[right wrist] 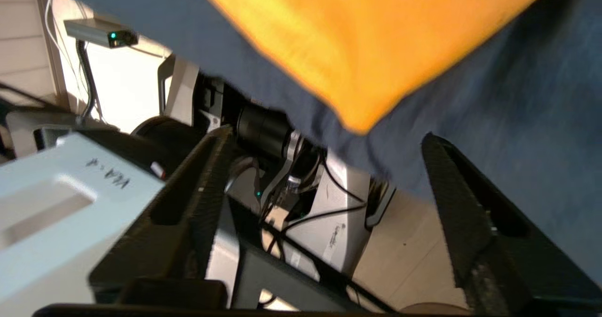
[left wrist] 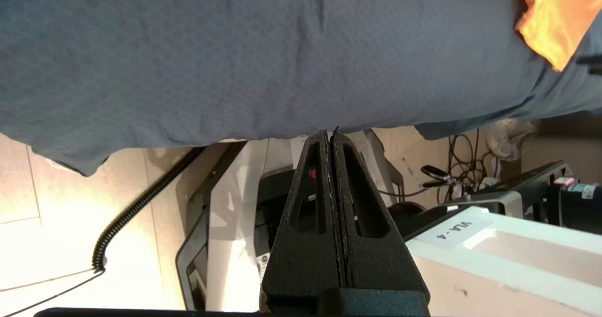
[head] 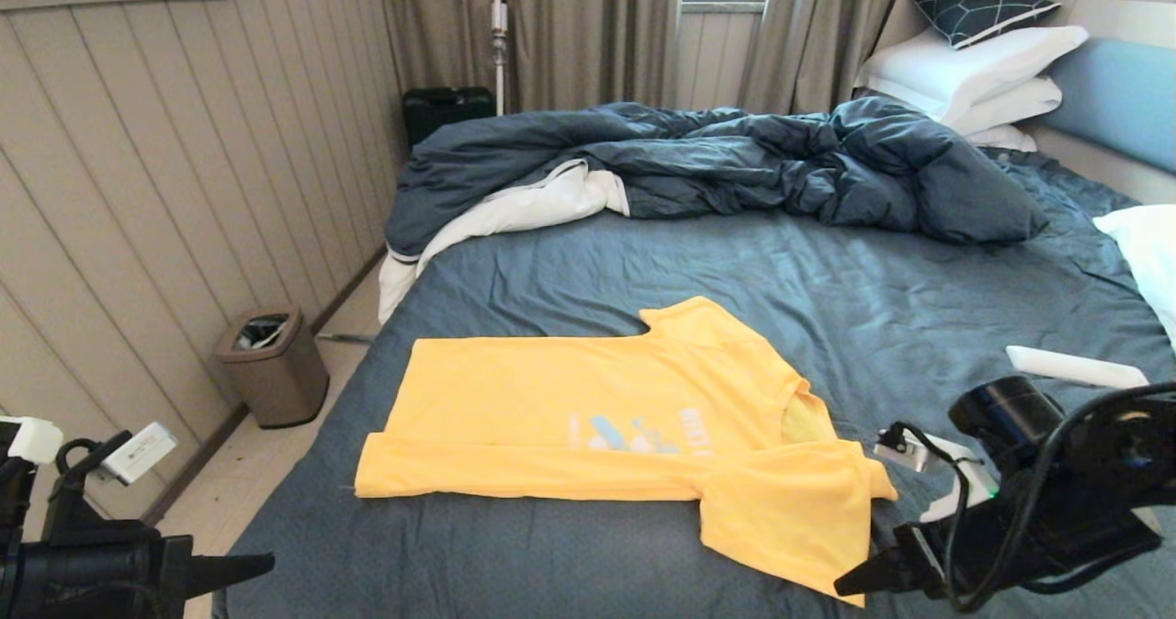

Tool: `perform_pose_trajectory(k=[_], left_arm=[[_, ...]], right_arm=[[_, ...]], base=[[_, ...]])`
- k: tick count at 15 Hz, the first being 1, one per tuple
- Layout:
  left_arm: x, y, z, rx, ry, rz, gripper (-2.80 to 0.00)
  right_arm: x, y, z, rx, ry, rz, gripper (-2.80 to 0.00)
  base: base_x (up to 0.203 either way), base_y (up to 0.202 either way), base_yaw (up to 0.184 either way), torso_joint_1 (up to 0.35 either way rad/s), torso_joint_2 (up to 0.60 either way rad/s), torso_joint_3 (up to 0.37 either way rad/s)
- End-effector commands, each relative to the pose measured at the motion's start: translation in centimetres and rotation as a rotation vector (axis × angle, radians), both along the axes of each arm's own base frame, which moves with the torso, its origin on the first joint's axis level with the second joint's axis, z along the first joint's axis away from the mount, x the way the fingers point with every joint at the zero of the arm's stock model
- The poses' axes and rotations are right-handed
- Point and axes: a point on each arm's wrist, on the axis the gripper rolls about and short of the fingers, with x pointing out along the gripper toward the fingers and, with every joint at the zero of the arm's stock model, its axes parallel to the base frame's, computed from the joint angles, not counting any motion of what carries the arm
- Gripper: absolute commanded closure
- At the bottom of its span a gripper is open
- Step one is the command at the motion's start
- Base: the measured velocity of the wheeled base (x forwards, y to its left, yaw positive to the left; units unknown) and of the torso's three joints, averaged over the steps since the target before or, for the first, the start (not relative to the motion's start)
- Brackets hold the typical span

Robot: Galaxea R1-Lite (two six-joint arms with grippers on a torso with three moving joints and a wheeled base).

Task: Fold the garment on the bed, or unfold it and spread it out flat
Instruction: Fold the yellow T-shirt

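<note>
The bright yellow T-shirt (head: pixel 606 426) lies on the near half of the bed's dark blue-grey sheet (head: pixel 827 307), chest print up and collar to the right. Its near long edge is folded over, and one sleeve (head: pixel 790 527) spreads toward the bed's front edge. My right gripper (head: pixel 868 575) hangs open just off that sleeve's corner, by the bed's near edge; in the right wrist view the yellow cloth (right wrist: pixel 367 39) lies beyond the gripper (right wrist: pixel 327 140) and nothing is between its fingers. My left gripper (head: pixel 248 566) is shut and empty, low at the bed's near left corner (left wrist: pixel 330 136), far from the shirt (left wrist: pixel 550 20).
A rumpled dark duvet (head: pixel 735 160) with white lining covers the far half of the bed. White pillows (head: pixel 974 63) lean on the blue headboard (head: pixel 1116 100), and another pillow (head: pixel 1144 252) lies at the right edge. A bin (head: pixel 271 362) stands on the floor by the panelled wall on the left.
</note>
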Motion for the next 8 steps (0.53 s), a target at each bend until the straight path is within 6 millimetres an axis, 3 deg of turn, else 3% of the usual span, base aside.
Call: perform_pose_trajectory(k=[1, 8], left_arm=[[0.2, 0.0, 0.0, -0.001, -0.003, -0.005, 0.00], [0.9, 0.1, 0.6, 0.000, -0.024, -0.005, 0.00]], right_arm=[[0.7, 0.1, -1.7, -0.007, 0.047, -0.004, -2.80], [2.9, 0.3, -1.8, 0.020, -0.039, -0.103, -2.80]], base=[[0.000, 0.000, 0.000, 0.000, 0.00, 0.000], [0.000, 0.000, 0.000, 0.000, 0.00, 0.000]])
